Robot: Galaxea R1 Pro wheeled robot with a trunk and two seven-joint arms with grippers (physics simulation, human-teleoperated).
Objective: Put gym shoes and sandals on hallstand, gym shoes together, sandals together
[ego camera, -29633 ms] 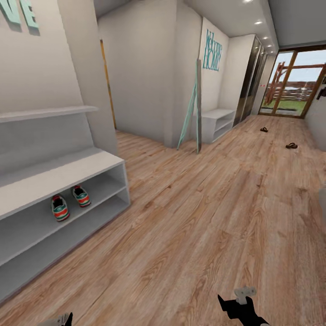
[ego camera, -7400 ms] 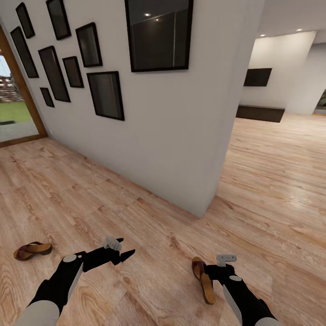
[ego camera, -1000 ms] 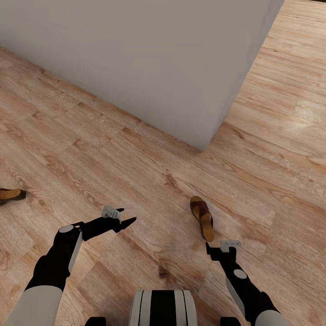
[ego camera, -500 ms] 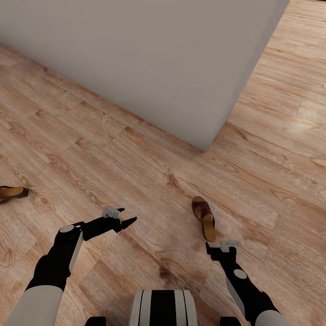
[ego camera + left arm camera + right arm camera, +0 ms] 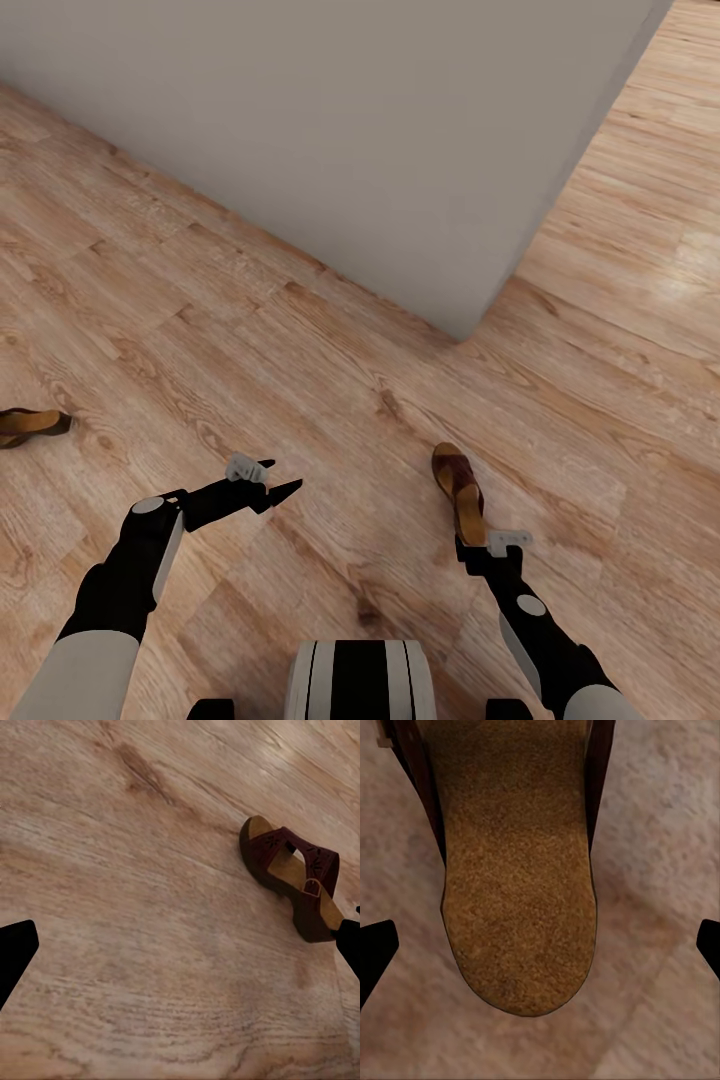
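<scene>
Lying flat on the corridor floor, one sandal runs lengthwise away from the robot, heel end nearest the right gripper. Right gripper: jaws spread wide, empty, poised just above the heel; its wrist view shows the tan insole between the fingertips. Left gripper: released, empty, well apart from that sandal. Second sandal: far left on the floor. Grey wall beyond.

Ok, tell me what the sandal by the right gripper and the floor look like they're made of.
Sandal: seemingly dark brown leather strap with cut-out pattern and buckle; tan insole looks grainy, suede- or cork-like, matte. Floor: light wood planks, visible grain, knots and seams, faint sheen.
</scene>
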